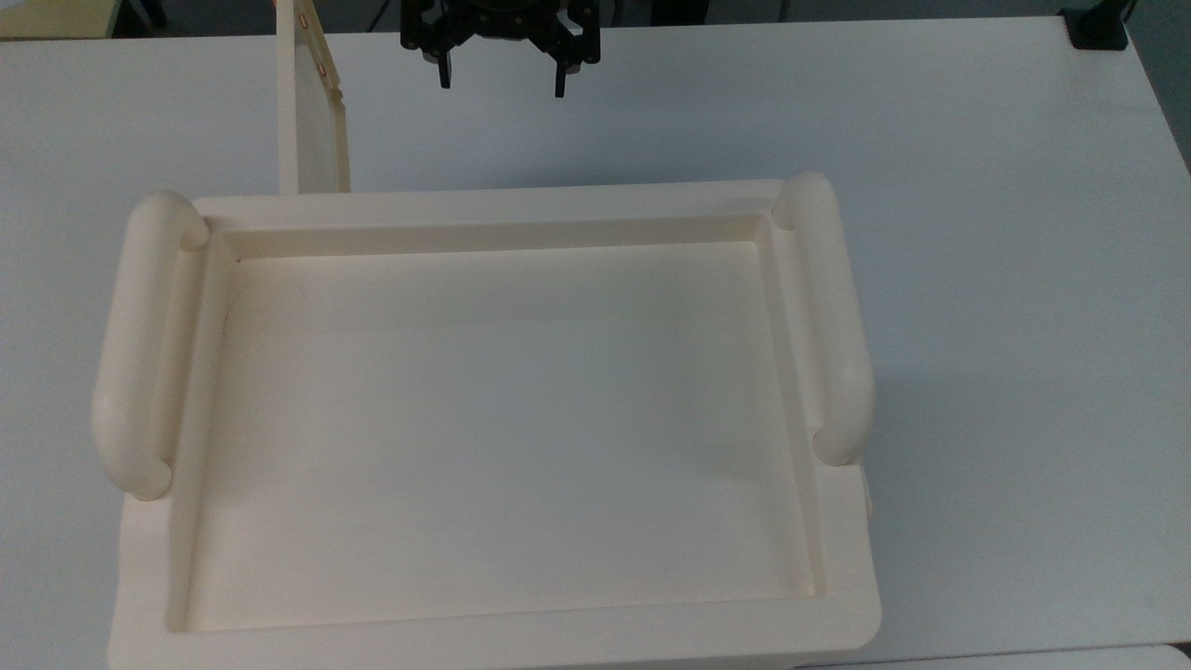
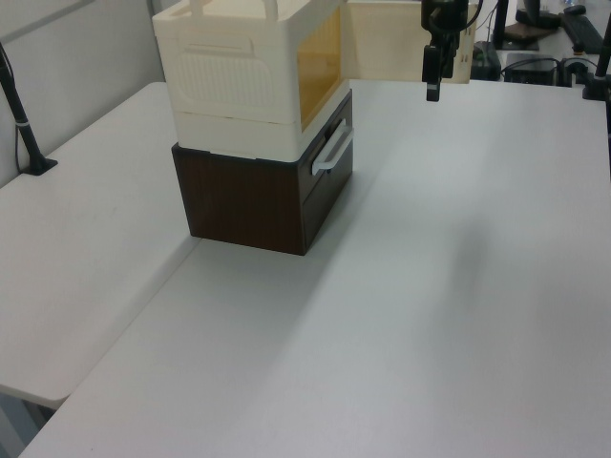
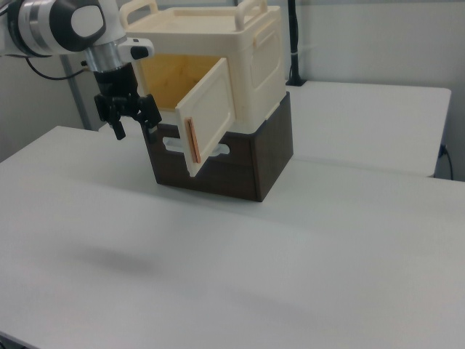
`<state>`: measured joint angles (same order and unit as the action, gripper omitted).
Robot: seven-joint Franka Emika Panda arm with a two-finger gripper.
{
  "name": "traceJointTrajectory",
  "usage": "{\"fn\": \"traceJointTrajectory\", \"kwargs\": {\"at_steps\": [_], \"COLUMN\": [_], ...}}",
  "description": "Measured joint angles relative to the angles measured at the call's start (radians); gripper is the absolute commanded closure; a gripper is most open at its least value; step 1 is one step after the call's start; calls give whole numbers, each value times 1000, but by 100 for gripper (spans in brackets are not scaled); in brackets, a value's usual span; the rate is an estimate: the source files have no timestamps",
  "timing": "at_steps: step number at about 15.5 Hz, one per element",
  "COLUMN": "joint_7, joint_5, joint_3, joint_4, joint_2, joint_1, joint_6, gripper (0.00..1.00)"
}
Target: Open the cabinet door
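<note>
Overhead, the top view looks straight down into the cabinet [image 1: 493, 596], whose recessed tray top holds nothing and is flanked by two rounded side handles [image 1: 140, 344]. At the top view's upper left the cabinet door [image 1: 312, 121] juts away from the front edge as a thin slab seen nearly edge-on, with small reddish marks along its rim. The pincer [image 1: 502, 79] hangs beyond it over the white desk [image 1: 977, 233], its two black fingers [image 1: 445, 74] spread apart with nothing between them, clear of the door.

The right view gives what the top view cannot: the door [image 3: 211, 113] stands swung open on hinges at its right edge in the right view, a reddish strip running down its free edge, and behind it the cabinet's inside [image 3: 171, 80] glows amber, with no contents that can be made out. It also shows the cream cabinet [image 3: 254, 43] stacked on a dark brown box [image 3: 247, 163] with a pale handle on its front. The pincer [image 3: 131, 123] hangs to the right view's left of the door, fingers apart, above the desk [image 3: 290, 254].

From the side, the left view shows the ribbed cabinet wall [image 2: 229, 76], the amber opening [image 2: 320, 62], the brown box [image 2: 239, 200] with its drawer handle [image 2: 332, 153], and the pincer [image 2: 432, 76] hanging in front of the open door [image 2: 387, 43].
</note>
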<state>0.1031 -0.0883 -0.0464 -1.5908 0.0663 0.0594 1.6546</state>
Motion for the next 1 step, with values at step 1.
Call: {"fn": "traceJointTrajectory", "kwargs": {"at_steps": [1], "joint_7": [0], "joint_5": [0], "joint_3": [0], "joint_4": [-1], "joint_2": [0], "joint_1": [0], "joint_6": [0], "gripper": [0]}}
